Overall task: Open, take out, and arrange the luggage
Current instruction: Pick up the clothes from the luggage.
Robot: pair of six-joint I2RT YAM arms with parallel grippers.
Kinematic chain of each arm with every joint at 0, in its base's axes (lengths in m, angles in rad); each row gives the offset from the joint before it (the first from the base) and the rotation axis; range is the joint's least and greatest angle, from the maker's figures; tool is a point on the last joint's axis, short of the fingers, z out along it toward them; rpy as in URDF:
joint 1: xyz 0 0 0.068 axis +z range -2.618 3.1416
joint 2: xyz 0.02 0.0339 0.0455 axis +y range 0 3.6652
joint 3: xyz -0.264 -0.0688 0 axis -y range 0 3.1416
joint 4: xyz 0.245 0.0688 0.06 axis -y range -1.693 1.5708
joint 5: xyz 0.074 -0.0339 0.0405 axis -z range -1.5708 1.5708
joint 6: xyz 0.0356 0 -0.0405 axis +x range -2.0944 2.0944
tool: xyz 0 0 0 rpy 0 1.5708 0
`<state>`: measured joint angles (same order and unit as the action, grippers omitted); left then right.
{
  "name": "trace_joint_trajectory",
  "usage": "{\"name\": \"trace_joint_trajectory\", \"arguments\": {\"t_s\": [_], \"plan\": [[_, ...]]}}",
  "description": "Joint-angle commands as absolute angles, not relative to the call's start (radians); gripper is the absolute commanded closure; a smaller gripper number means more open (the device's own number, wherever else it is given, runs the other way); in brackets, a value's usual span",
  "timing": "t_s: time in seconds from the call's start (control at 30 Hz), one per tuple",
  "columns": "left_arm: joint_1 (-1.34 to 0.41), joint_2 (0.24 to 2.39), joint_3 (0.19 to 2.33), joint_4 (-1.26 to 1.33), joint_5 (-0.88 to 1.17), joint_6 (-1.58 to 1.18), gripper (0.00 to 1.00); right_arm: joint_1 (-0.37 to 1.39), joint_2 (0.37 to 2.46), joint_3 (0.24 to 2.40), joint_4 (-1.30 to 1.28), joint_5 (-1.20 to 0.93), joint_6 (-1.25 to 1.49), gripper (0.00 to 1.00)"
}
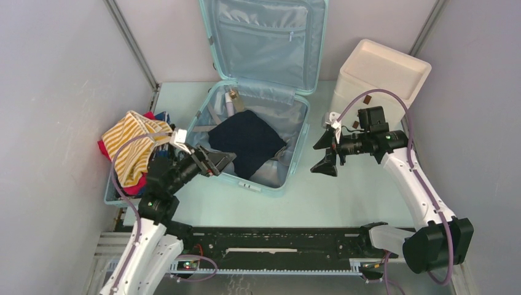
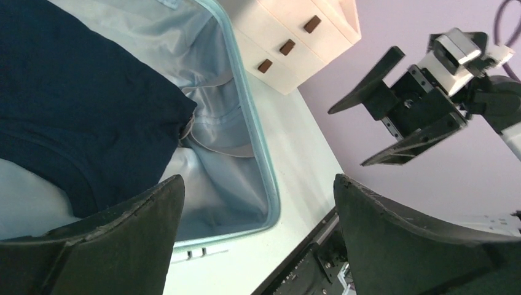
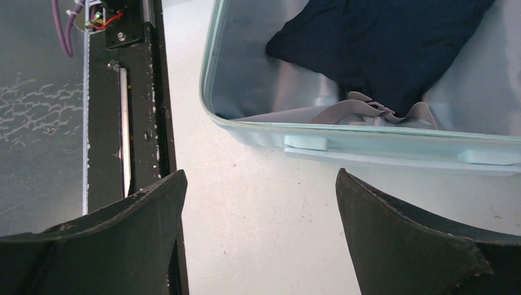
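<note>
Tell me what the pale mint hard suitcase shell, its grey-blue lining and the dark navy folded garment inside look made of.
Pale mint suitcase shell: likely hard moulded plastic, smooth satin finish; the rim looks rigid, with moulded bumps.
Grey-blue lining: thin woven fabric with a slight sheen; it wrinkles and carries a zip pocket.
Dark navy folded garment: soft matte cloth, probably cotton knit; it drapes and creases.

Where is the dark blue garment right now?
Seen from above, the navy garment lies inside the open luggage at table centre, just right of the left gripper.
</note>
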<state>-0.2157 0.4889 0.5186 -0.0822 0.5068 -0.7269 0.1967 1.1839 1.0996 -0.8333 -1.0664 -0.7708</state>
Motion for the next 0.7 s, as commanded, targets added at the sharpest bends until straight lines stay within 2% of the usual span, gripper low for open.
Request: {"name": "trace_joint_trajectory", "arguments": {"t_s": [0.0, 0.2, 0.67], "plan": [[-0.247, 0.594, 0.486, 0.047, 0.429, -0.709, 0.06, 0.204, 1.195, 1.099, -0.820, -1.036, -0.782, 0.00], [-0.250, 0.741, 0.529, 0.081, 0.435, -0.693, 0.07, 0.204, 1.209, 1.100, -0.817, -1.004, -0.782, 0.00], [-0.252, 0.797, 0.534, 0.166, 0.303, -0.683, 0.06, 0.232, 1.233, 1.127, -0.832, -0.964, -0.761, 0.00]]}}
